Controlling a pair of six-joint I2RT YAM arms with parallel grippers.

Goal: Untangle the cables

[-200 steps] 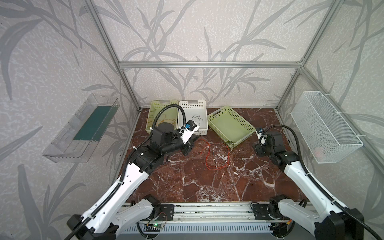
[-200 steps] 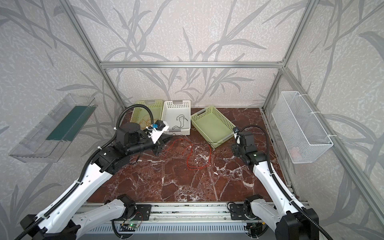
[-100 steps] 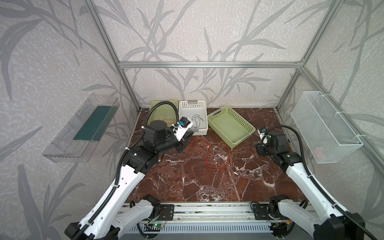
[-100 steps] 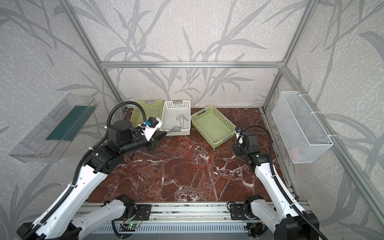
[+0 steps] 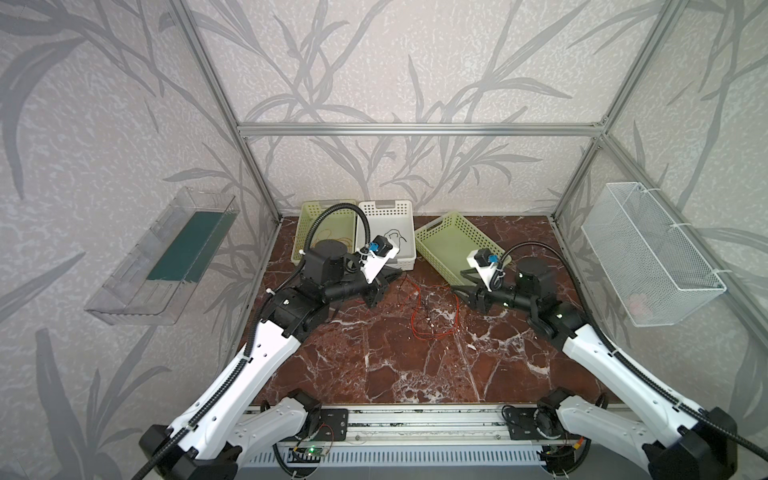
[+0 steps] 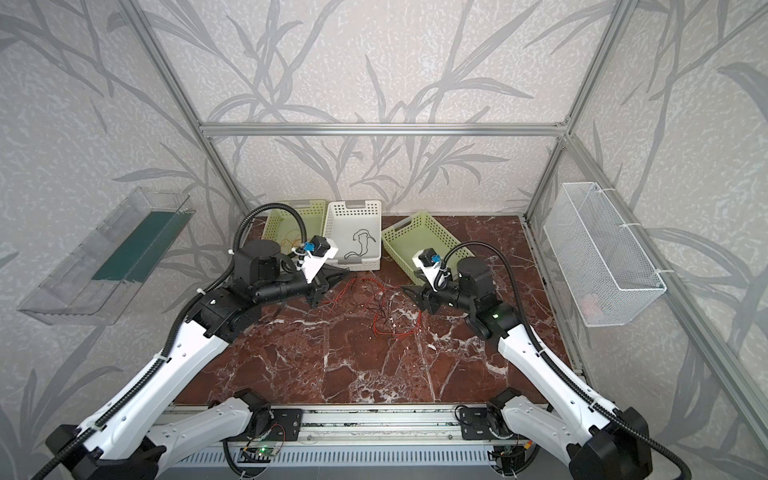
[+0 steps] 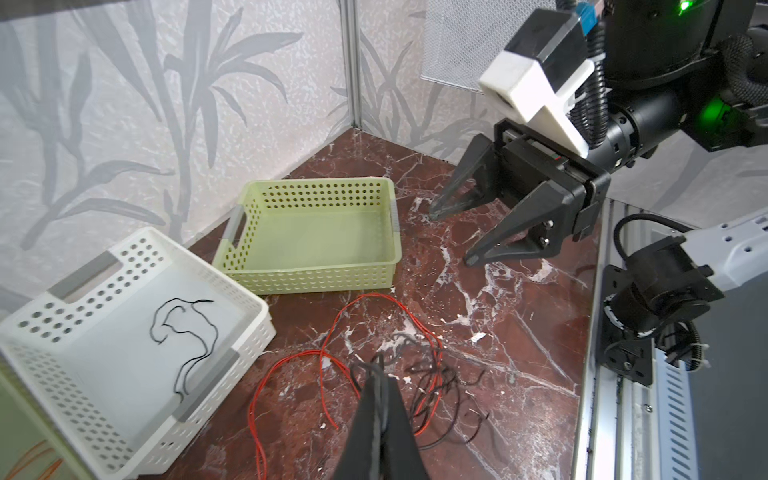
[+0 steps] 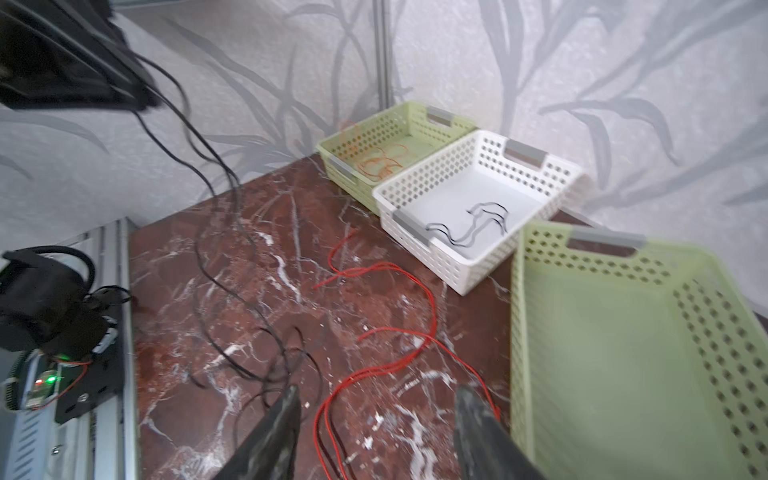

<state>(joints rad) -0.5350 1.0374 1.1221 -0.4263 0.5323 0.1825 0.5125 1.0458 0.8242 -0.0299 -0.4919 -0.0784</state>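
Note:
The cables (image 5: 432, 311) lie tangled mid-table, thin red and black strands, seen in both top views (image 6: 390, 307). My left gripper (image 5: 397, 276) hangs above the tangle's left edge, shut on black cables (image 8: 232, 257) that trail from it down to the table. In the left wrist view its closed tips (image 7: 378, 361) pinch black strands beside red cables (image 7: 291, 361). My right gripper (image 5: 459, 286) is open just right of the tangle. In its wrist view the right gripper (image 8: 377, 392) hovers over a red cable (image 8: 432, 316), holding nothing.
Three baskets stand at the back. A green basket (image 5: 303, 232) holds orange cables, a white basket (image 5: 386, 205) holds a black cable, and a tilted green basket (image 5: 440, 218) sits next to my right gripper. A wire basket (image 5: 648, 249) hangs on the right wall.
My right gripper has swung left from beside the right wall to the edge of the tangle. The left gripper is about where it was a second ago, still shut on the black cables.

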